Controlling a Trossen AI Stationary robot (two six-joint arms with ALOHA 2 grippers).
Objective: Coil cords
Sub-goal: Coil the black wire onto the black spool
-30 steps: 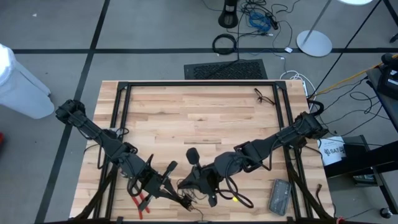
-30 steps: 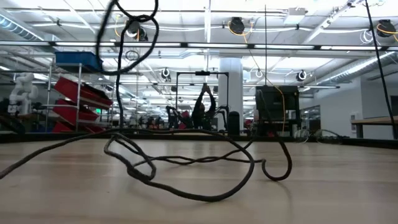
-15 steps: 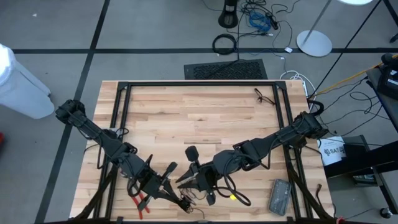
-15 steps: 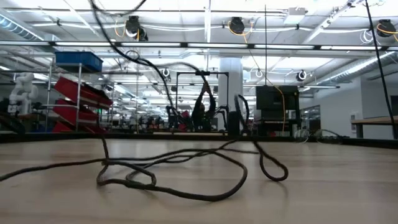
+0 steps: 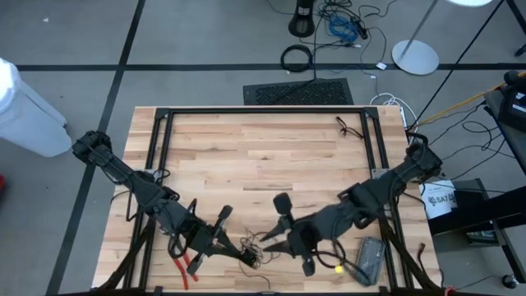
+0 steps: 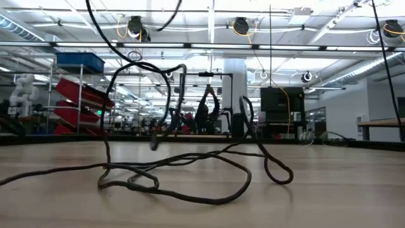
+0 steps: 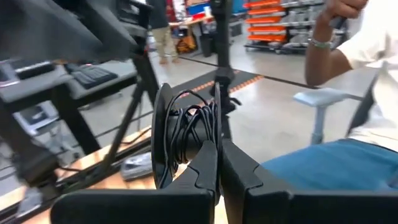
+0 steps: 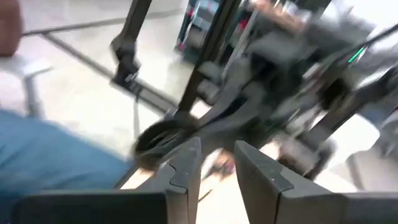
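Observation:
The cord is thin and black. Part of it is wound on a black spool (image 7: 189, 127), between its two round flanges, and my left gripper (image 7: 217, 158) is shut on that spool near the table's near edge (image 5: 246, 256). The rest lies in loose loops on the wood (image 6: 190, 166), with strands rising out of the low view. My right gripper (image 5: 269, 240) stands open just right of the left one, pointing at it, with nothing between its fingers (image 8: 186, 165). My left gripper pinches the rim of the spool between its two shut fingertips. The fingers reach out level. The spool is lifted clear of the table, and slack cord (image 6: 111, 95) trails from it down to the loops on the wood.
Red-handled pliers (image 5: 187, 267) lie by the left arm at the near edge. A grey box (image 5: 370, 259) lies near right, and a small yellow piece (image 5: 337, 267) is on my right arm's cable. Another thin black cord (image 5: 349, 127) lies at the far right. A black frame (image 5: 263, 111) borders the table.
My right gripper has drawn back toward the table's right edge, away from my left gripper. The cord loops on the wood lie about as before; more strands now rise above them.

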